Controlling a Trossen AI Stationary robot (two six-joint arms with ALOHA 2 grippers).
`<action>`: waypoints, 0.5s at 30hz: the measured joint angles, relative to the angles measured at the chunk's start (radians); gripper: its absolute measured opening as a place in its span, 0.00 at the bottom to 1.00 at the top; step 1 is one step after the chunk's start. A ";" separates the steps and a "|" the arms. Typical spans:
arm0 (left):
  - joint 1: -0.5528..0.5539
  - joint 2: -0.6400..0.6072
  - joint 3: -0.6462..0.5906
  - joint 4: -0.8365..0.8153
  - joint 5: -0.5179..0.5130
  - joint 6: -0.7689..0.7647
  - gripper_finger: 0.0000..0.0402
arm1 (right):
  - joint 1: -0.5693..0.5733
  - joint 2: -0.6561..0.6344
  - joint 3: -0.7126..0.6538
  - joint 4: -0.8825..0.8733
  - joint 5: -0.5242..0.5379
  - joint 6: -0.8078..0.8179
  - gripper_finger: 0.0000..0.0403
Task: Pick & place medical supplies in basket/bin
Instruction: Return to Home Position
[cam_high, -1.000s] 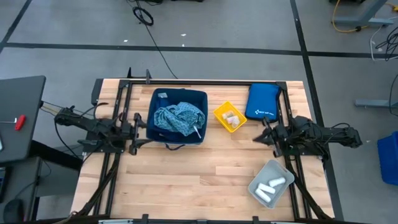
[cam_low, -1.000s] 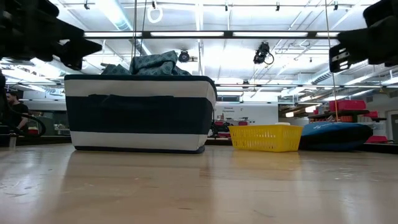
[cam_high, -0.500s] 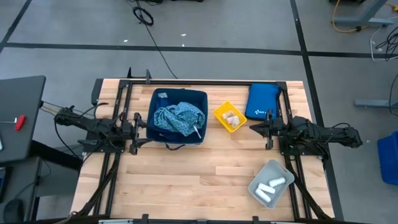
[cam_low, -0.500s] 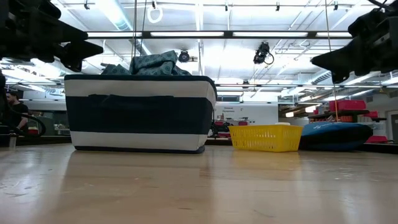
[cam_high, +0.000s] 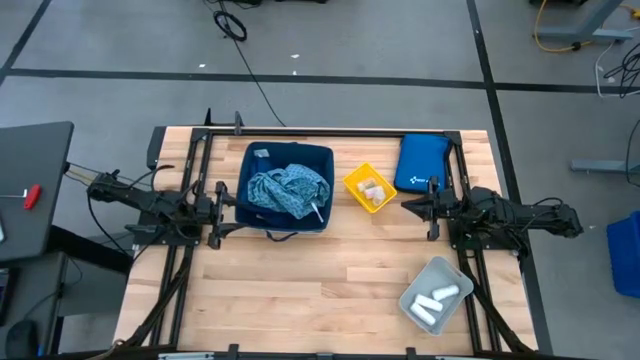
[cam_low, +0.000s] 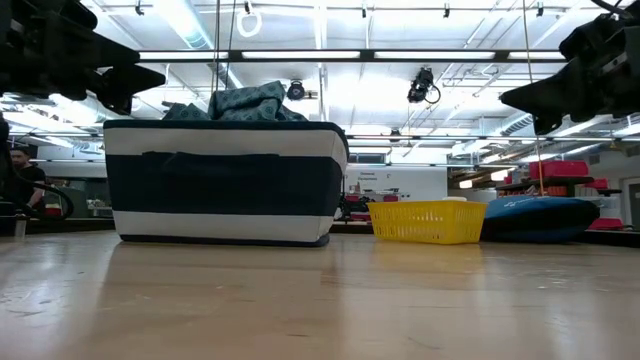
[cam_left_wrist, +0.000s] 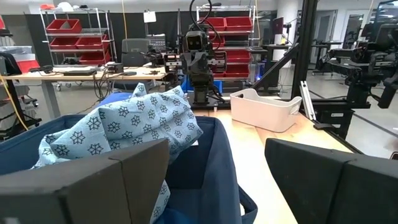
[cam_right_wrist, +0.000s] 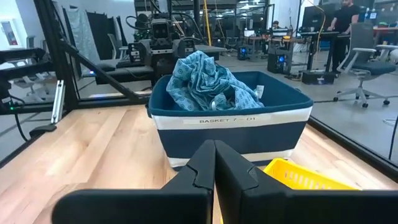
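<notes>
- High view: the left gripper (cam_high: 222, 212) hovers over the left part of the wooden table (cam_high: 320, 270), its two fingers spread wide apart and pinching nothing.
- Just ahead of those fingertips stands the blue bin (cam_high: 285, 148). The teal patterned cloth (cam_high: 285, 190) lies heaped inside it and rises above the rim.
- The right gripper (cam_high: 412, 207) hovers over the right part of the table and points toward the left one. Its fingers are pressed together and it carries nothing.
- Between the right gripper and the bin sits a yellow basket (cam_high: 352, 184) holding small white rolls (cam_high: 373, 190).
- Beside the right gripper, toward the far edge of the table, lies a royal-blue pouch (cam_high: 422, 163) with white print.
- Toward the near edge on the same side sits a pale tray (cam_high: 420, 290) – set at an angle – with more white rolls (cam_high: 438, 297) in it.
- Surface: light wood planks inside a black frame, bare between the two grippers apart from the bin and the basket.
- Room: a grey floor (cam_high: 330, 50) crossed by dark lines, with a loose cable on it.
- Left wrist view: shelves of red bins (cam_left_wrist: 62, 28) stand behind the table.
- Right wrist view: the bin wall reads "BASKET 7 – D1", and a person (cam_right_wrist: 346, 14) stands far off among desks and an office chair (cam_right_wrist: 367, 68).
</notes>
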 joint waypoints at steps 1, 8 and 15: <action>0.000 0.000 0.000 0.002 0.000 0.001 0.67 | 0.000 0.000 0.000 0.000 0.000 0.000 0.02; 0.000 0.000 -0.006 0.043 -0.002 0.002 0.67 | 0.000 0.000 0.000 0.000 0.000 0.000 0.02; 0.000 0.000 -0.006 0.054 -0.002 0.002 0.67 | 0.000 0.000 0.000 0.000 0.000 0.000 0.02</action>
